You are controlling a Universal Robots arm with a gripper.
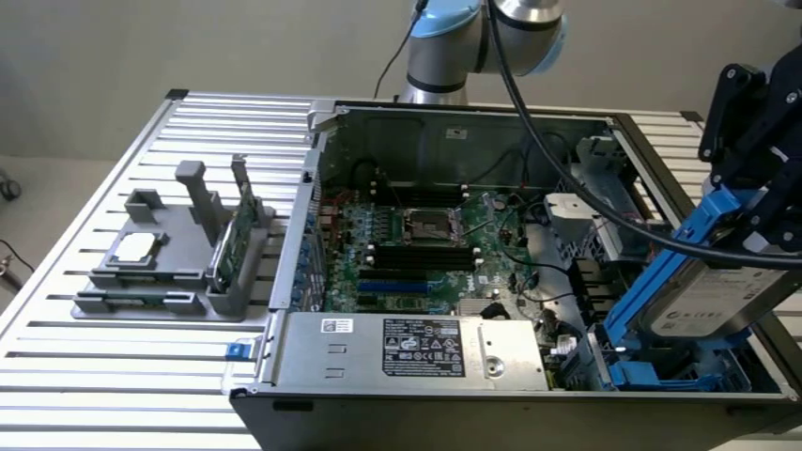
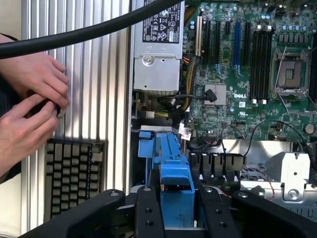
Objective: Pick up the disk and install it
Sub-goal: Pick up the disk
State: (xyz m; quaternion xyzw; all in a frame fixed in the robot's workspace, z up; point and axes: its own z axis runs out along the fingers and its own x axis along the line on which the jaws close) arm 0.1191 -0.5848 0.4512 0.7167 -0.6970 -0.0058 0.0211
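- My disk [image 1: 701, 301] is silver-grey with blue rails — its white label has black print.
- My gripper [image 2: 178, 218] is black.
- I see a green board [image 1: 414, 254] with black and blue slots.
- The table [image 1: 126, 376] is silver with stripes.

- A plain pale wall [image 1: 251, 47] stands at the back.
- A big table [image 1: 113, 376] has a top of long silver metal strips.
- Pale floor [image 1: 32, 216] shows beside the table, at the exterior view's left.
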